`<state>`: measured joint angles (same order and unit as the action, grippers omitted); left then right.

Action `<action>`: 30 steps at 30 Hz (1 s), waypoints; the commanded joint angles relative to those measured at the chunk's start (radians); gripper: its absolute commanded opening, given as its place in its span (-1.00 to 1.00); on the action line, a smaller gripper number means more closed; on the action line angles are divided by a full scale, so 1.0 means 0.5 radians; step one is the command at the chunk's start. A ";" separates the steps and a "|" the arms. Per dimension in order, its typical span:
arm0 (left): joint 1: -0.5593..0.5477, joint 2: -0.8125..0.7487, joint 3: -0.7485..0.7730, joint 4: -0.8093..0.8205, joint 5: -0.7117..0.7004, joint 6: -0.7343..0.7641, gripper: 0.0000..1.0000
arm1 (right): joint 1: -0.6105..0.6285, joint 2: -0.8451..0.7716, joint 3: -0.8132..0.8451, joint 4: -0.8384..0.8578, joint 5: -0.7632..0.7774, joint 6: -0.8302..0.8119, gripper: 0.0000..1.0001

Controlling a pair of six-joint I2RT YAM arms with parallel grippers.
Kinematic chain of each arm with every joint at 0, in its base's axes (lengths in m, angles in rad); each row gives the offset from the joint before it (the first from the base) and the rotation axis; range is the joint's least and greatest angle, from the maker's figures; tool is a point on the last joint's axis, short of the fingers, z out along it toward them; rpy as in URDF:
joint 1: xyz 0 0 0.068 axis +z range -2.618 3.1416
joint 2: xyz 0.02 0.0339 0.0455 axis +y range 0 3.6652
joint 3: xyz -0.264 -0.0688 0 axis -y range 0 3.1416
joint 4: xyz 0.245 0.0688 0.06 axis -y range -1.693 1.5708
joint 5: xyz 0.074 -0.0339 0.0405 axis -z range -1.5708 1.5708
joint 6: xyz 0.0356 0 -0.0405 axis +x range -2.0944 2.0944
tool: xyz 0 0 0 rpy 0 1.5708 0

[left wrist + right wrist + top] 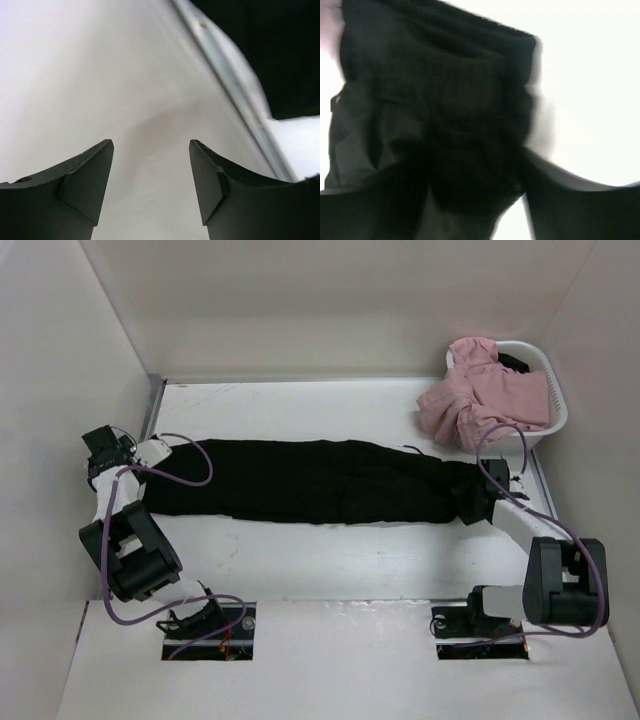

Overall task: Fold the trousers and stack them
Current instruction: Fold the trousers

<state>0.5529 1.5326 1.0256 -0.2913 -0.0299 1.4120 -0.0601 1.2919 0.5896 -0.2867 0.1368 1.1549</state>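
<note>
The black trousers lie stretched flat, left to right, across the white table. My left gripper is just past their left end and points at the left wall. In the left wrist view it is open and empty, with a corner of the trousers at the upper right. My right gripper is over the trousers' right end. The right wrist view is blurred. There the gripper has its jaws wide apart, with bunched black fabric between and under them.
A white laundry basket stands at the back right with a pink garment spilling over its rim. White walls close in the table on three sides. A metal rail runs along the table's left edge.
</note>
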 commanded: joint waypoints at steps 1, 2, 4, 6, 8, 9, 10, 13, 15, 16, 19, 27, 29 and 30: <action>-0.055 -0.031 0.127 -0.006 0.048 -0.099 0.25 | -0.041 0.082 -0.019 0.174 0.003 0.016 -0.13; -0.088 -0.031 0.130 -0.013 0.060 -0.127 0.28 | -0.053 0.079 -0.035 0.175 0.009 0.013 -0.46; -0.183 -0.007 0.115 -0.016 0.072 -0.188 0.30 | -0.078 0.021 -0.071 0.141 0.048 -0.024 -0.87; -0.297 0.079 0.081 0.015 0.039 -0.247 0.31 | -0.099 -0.095 -0.090 0.068 0.107 -0.107 -1.00; -0.374 0.235 0.069 0.100 -0.065 -0.311 0.30 | -0.084 -0.279 -0.066 -0.043 0.214 -0.253 -1.00; -0.395 0.330 0.072 0.165 -0.154 -0.354 0.29 | -0.066 -0.383 -0.020 -0.119 0.299 -0.351 -1.00; -0.411 0.416 0.087 0.214 -0.231 -0.388 0.27 | -0.005 -0.481 0.044 -0.217 0.385 -0.453 -1.00; -0.414 0.558 0.136 0.263 -0.311 -0.434 0.26 | 0.247 -0.666 0.311 -0.457 0.643 -0.784 -1.00; -0.426 0.567 0.142 0.267 -0.305 -0.443 0.26 | 0.455 -0.657 0.507 -0.534 0.726 -0.993 -1.00; -0.441 0.567 0.139 0.267 -0.299 -0.443 0.27 | 0.562 -0.608 0.602 -0.552 0.739 -1.070 -1.00; -0.484 0.561 0.127 0.254 -0.290 -0.449 0.28 | 0.927 -0.345 0.869 -0.531 0.733 -1.205 -1.00; -0.503 0.543 0.035 0.266 -0.290 -0.474 0.27 | 1.817 0.931 2.050 -0.559 0.776 -1.527 -1.00; -0.488 0.549 0.026 0.267 -0.290 -0.483 0.27 | 1.934 1.161 2.280 -0.620 0.782 -1.525 -1.00; -0.482 0.549 0.023 0.267 -0.290 -0.486 0.27 | 1.980 1.244 2.348 -0.638 0.782 -1.494 -1.00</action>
<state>0.2993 1.8278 1.0595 -0.1642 -0.1829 1.1954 0.8665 1.8523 1.6520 -0.5522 0.5079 0.4553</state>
